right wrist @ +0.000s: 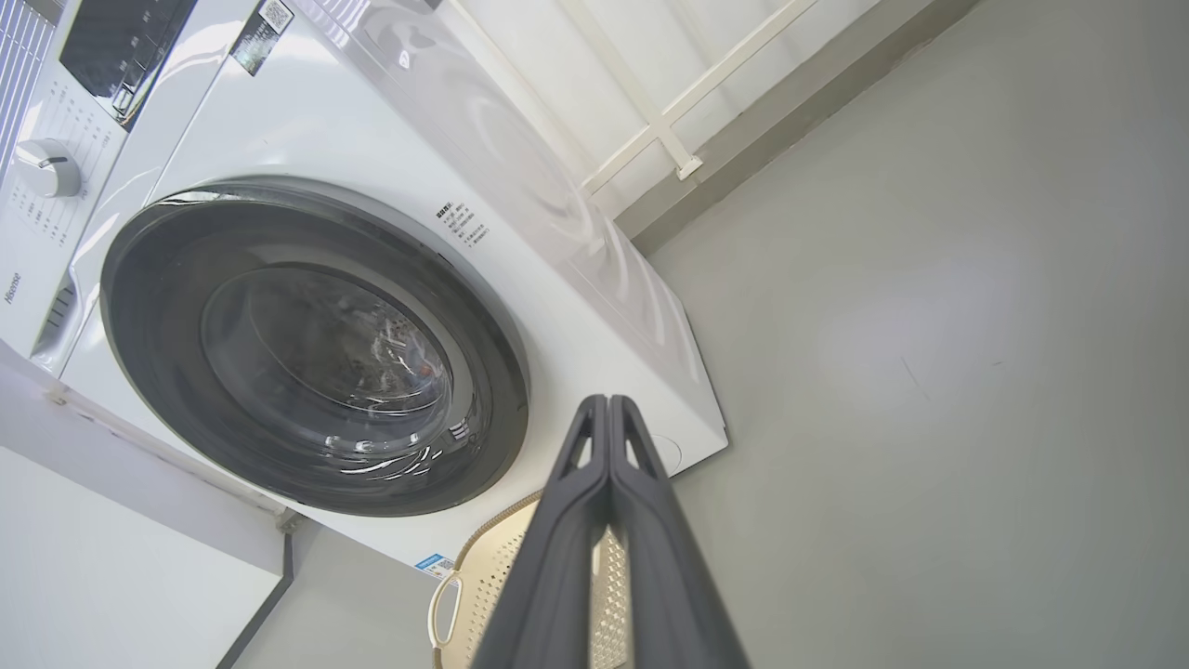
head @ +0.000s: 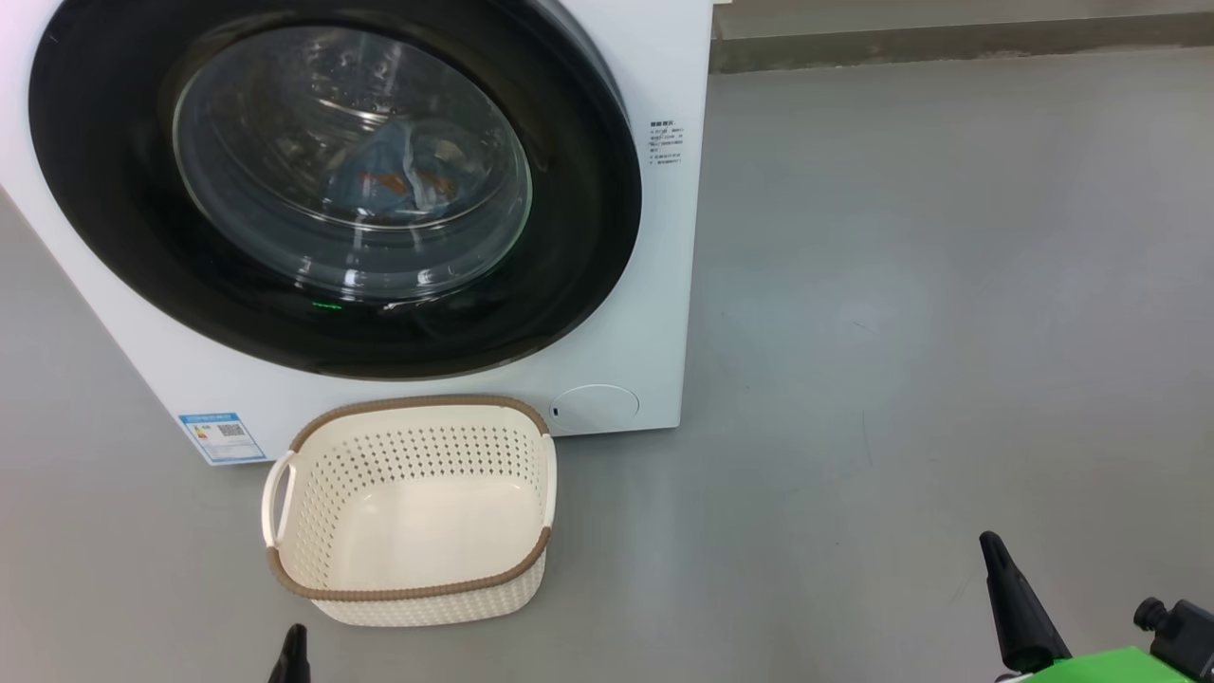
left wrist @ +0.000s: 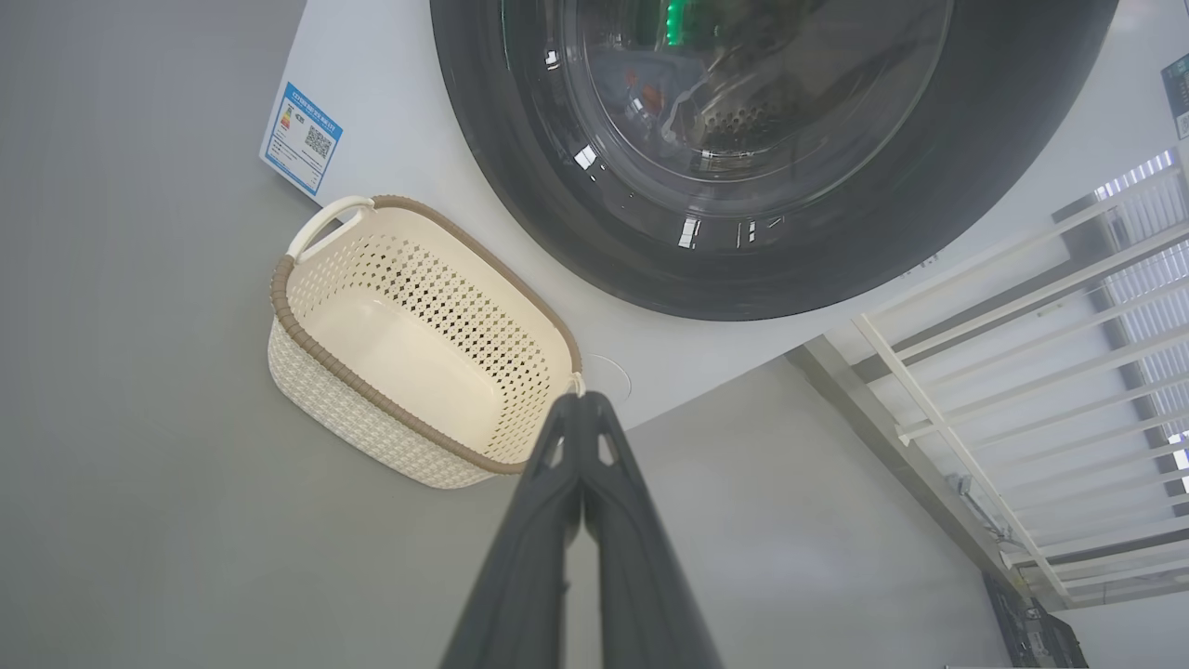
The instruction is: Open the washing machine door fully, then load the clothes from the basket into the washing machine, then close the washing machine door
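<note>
grey floor (head: 901, 332) under washing machine (head: 664, 285) and basket (head: 436, 609)

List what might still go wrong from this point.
1. The washing machine door looks shut, but whether it has latched cannot be seen. The clothes lie close behind it, so it might spring open.
2. The basket stands empty right before the washing machine, near the left gripper. A swing of that arm or a turn of the robot might knock it.

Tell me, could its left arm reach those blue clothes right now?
Probably not: the clothes lie behind the closed washing machine door, and the left gripper sits shut near the basket.
</note>
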